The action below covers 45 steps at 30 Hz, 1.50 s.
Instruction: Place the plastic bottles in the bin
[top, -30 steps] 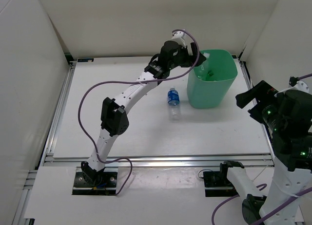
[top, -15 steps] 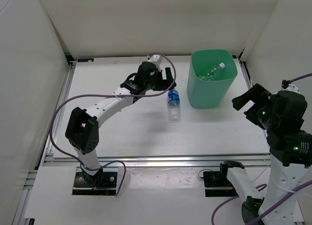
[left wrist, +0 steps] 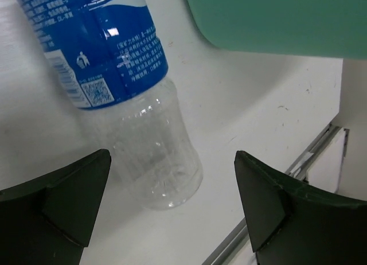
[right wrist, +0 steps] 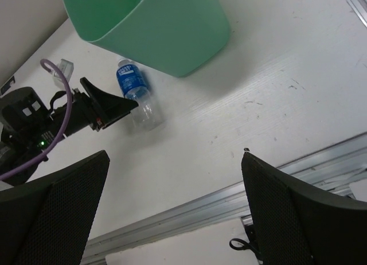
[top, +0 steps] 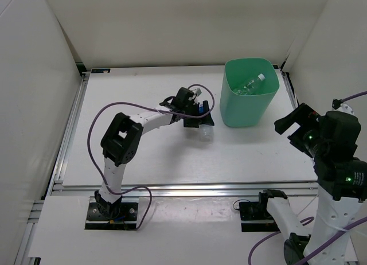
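Observation:
A clear plastic bottle with a blue label (left wrist: 109, 47) lies on its side on the white table, just left of the mint-green bin (top: 259, 107). My left gripper (top: 199, 118) is low over that bottle and open. In the left wrist view the bottle's clear base end (left wrist: 157, 162) lies between the spread fingers, nearer the left one. Inside the bin a clear bottle with a white cap (top: 252, 83) rests at the bottom. My right gripper (top: 291, 131) hangs open and empty to the right of the bin, well apart from it.
The bin wall (left wrist: 275, 18) stands close on the far side of the left gripper. An aluminium rail (right wrist: 229, 193) runs along the table's near edge. White walls enclose the table at the back and sides.
The left arm has swung back from above the bin, folded, and come down over the blue-labelled bottle on the table. The right arm has barely shifted.

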### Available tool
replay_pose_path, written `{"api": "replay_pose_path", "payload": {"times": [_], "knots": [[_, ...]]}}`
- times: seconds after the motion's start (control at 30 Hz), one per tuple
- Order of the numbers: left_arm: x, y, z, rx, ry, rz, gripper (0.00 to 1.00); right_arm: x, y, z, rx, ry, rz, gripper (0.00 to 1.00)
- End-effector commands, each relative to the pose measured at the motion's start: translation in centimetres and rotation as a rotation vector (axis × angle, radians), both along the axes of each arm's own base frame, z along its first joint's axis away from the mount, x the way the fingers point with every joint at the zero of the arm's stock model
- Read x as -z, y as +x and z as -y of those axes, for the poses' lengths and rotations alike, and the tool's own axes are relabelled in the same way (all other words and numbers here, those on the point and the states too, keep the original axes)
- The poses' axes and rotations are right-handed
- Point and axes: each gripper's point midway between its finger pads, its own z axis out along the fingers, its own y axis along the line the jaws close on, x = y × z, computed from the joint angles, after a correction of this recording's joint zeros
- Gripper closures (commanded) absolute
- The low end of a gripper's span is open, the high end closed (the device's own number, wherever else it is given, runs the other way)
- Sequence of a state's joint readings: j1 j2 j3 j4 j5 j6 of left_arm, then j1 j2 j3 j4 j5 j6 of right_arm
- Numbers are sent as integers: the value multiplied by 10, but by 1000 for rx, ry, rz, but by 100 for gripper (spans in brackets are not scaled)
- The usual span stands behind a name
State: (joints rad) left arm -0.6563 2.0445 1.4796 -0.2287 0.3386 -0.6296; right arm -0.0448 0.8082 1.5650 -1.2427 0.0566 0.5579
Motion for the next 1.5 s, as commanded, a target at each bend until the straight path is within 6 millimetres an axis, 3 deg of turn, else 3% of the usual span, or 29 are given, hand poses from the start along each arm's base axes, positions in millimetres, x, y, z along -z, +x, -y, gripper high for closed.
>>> {"api": "replay_pose_path", "payload": {"times": [0.0,0.2,0.3,0.33,0.37,0.47,0.5,0.57,0.6,0.7,0.73,0.8,0.83,0.87,0.93,1.07,1.1,1.17,1.23,1.3,1.37,1.43,1.47], "knots": [[2,2,15,3,-67,-90,0,-7,-18,10,29,-55,13,0],[35,4,26,22,-47,-180,3,-9,-32,11,27,-75,-5,0],[30,11,25,6,-82,-212,14,-8,-37,13,35,-80,-9,0],[29,11,25,-2,-85,-221,22,-6,-38,15,43,-85,-18,0],[20,18,23,-11,-99,-203,26,-6,-38,15,44,-85,-18,0],[-18,42,17,-84,-153,-163,39,-2,-35,15,43,-85,-31,0],[-47,55,15,-109,-187,-111,42,1,-33,15,43,-85,-35,0],[-83,73,15,-148,-207,-8,46,5,-30,15,42,-84,-44,0],[-124,86,19,-152,-251,84,46,8,-30,15,42,-84,-55,0],[-196,107,22,-178,-299,285,47,12,-22,12,25,-74,-51,0],[-243,115,23,-184,-352,383,47,12,-22,10,16,-68,-50,0],[-281,122,26,-203,-386,481,47,11,-18,10,17,-68,-38,0],[-312,125,29,-202,-436,541,49,12,-15,10,16,-68,-49,0],[-323,129,29,-207,-448,576,49,10,-14,11,12,-76,-40,0],[-342,127,50,-184,-481,666,49,12,-12,11,11,-76,-49,0],[-321,122,88,-126,-507,711,42,11,-8,10,-7,-87,-56,0],[-312,112,104,-102,-497,709,42,10,-8,10,-7,-87,-56,0],[-309,101,117,-62,-480,739,37,5,-7,10,-13,-97,-46,0],[-281,90,134,-28,-435,712,30,5,-7,12,-5,-102,-47,0],[-267,87,138,-10,-392,718,23,5,-7,12,-10,-109,-47,0],[-259,85,136,-16,-352,725,0,5,-7,12,-10,-109,-47,0],[-263,90,127,-67,-288,786,0,5,-7,12,-10,-109,-47,0],[-279,91,118,-100,-282,814,0,5,-7,12,-10,-109,-47,0]]}}
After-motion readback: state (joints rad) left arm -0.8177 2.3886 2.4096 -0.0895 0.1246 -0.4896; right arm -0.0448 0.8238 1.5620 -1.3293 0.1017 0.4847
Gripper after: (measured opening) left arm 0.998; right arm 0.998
